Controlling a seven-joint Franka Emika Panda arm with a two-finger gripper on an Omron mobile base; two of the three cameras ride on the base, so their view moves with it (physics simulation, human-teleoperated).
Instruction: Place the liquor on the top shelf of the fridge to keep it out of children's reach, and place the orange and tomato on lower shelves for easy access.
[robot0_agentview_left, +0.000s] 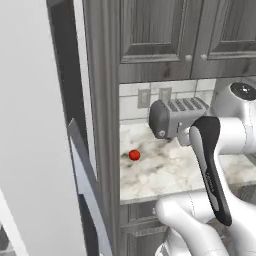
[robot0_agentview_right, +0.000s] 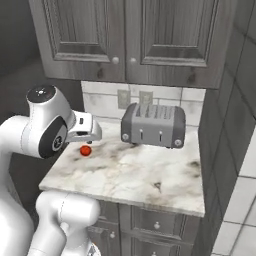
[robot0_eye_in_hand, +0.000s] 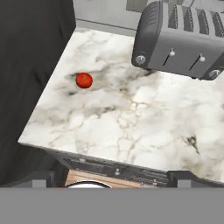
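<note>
The tomato (robot0_agentview_right: 86, 150) is seen near the worktop's (robot0_agentview_right: 135, 172) left edge, fully in view below the white arm (robot0_agentview_right: 45, 130). A silver toaster (robot0_agentview_right: 153, 125) is set along the back edge, under grey wall cabinets (robot0_agentview_right: 131, 37).

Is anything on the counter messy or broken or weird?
Nothing looks spilled or broken. The tomato sits alone on the marble counter, near its left edge, apart from the toaster, which stands upright at the back. A loose tomato could roll, but it is resting there whole.
</note>
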